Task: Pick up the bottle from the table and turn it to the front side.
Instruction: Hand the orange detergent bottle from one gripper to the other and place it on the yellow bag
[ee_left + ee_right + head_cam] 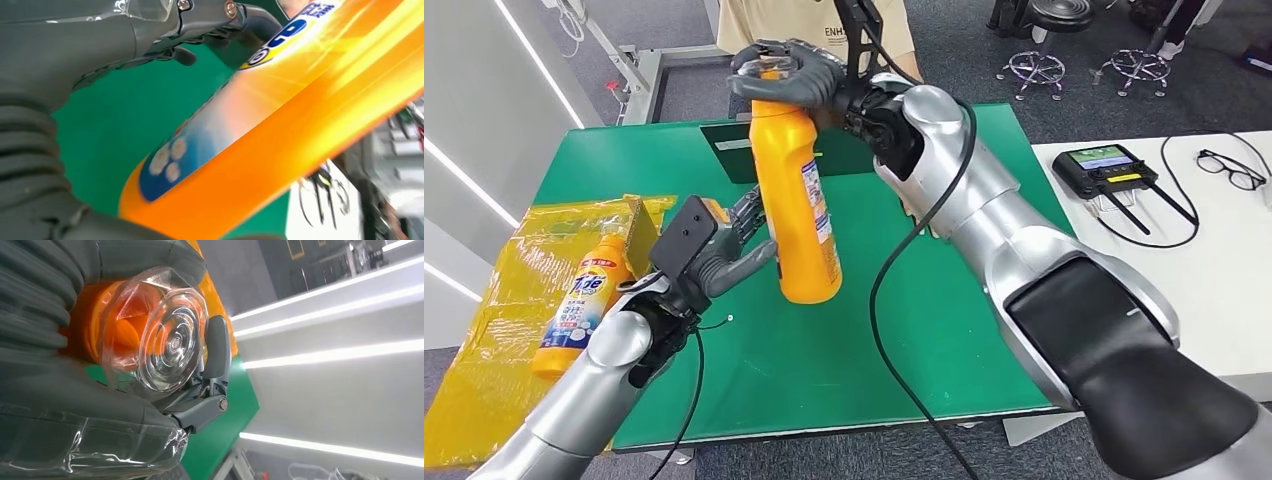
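An orange detergent bottle [799, 210] with a blue and white label hangs upright above the green table [874, 340]. My right hand [789, 75] grips it from the side around its neck; the right wrist view shows its clear cap [170, 340] wrapped by the dark fingers [217, 350]. My left hand [724, 245] is beside the bottle's lower body, fingers spread around it, thumb pointing at its side. Whether the left hand touches the bottle is unclear. Close up, the bottle [280, 130] is blurred under the left hand's fingers [200, 40].
A second orange bottle [584, 300] lies on yellow wrapping [494, 330] at the table's left. A dark green board [729, 150] sits at the far edge, where a person [814, 25] stands. The white table to the right holds a controller [1104, 170] and glasses [1229, 170].
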Controlling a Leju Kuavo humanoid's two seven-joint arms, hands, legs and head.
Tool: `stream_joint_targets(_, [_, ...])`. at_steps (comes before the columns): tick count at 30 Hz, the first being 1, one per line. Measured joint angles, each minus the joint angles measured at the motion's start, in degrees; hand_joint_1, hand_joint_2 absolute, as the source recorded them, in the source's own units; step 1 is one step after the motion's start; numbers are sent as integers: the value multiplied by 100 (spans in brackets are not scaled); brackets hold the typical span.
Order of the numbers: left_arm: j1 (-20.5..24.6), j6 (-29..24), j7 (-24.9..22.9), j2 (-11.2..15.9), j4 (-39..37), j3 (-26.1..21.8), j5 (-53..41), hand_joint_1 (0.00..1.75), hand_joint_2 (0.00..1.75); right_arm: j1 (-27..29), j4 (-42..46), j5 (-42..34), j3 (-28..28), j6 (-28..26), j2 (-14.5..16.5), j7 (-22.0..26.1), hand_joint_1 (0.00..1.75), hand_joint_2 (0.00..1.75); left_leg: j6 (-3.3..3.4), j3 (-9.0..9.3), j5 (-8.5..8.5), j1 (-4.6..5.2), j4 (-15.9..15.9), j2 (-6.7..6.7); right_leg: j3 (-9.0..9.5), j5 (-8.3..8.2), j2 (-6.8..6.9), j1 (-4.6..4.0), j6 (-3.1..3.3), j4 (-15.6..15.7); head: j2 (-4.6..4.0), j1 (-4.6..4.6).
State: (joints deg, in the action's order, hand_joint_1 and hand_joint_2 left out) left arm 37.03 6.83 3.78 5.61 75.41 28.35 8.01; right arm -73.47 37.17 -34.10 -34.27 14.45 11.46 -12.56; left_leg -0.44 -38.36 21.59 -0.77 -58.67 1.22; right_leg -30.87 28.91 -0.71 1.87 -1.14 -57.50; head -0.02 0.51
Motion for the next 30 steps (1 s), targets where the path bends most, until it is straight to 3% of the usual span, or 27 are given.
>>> stream_joint_targets(4, [-166,-385,44,121,129,83,-467,0,175,85,62,-64,-45,56,305,-91,175,175,-1,0,1,-2,2,1,-4,5,2,-1,6,-1,0,2])
stream_joint_targets(9, [-347,-1075,32,187,190,87,-1179,0,175,161,178,-79,-143,16,464,-172,175,175,-2,-2,1,-1,3,7,0,9,12,-1,10,-1,0,0])
stream_joint_targets(16, [-424,-1230,3,208,190,87,-1299,0,175,200,242,-65,-227,-4,501,-180,175,175,-1,-1,0,0,2,10,4,7,14,0,10,0,0,-1])
stream_joint_targets(17, [-426,-1269,-20,210,190,87,-1338,11,175,202,244,-64,-239,-5,502,-182,175,175,-1,-1,0,0,2,10,4,6,14,0,10,0,0,0])
stream_joint_targets(20, [-437,-1463,-131,213,178,87,-1567,142,175,209,264,-60,-271,-24,505,-191,175,175,-1,-1,-1,0,1,10,4,6,14,0,10,0,0,1])
stream_joint_targets(21, [-439,-1503,-149,212,153,87,-1618,175,175,213,276,-58,-281,-45,506,-195,175,175,-1,-1,-1,0,1,10,4,6,14,0,10,0,0,-1])
stream_joint_targets(26, [-413,-1443,-14,190,-104,87,-1491,175,175,259,342,-42,-312,-206,490,-203,175,175,-1,-1,0,-1,2,9,0,6,13,0,10,0,0,-1])
stream_joint_targets(30, [-403,-1045,63,209,-158,81,-1064,175,175,280,387,-5,-303,-266,403,-187,175,175,-1,-1,0,0,2,9,1,7,12,0,10,0,0,-1])
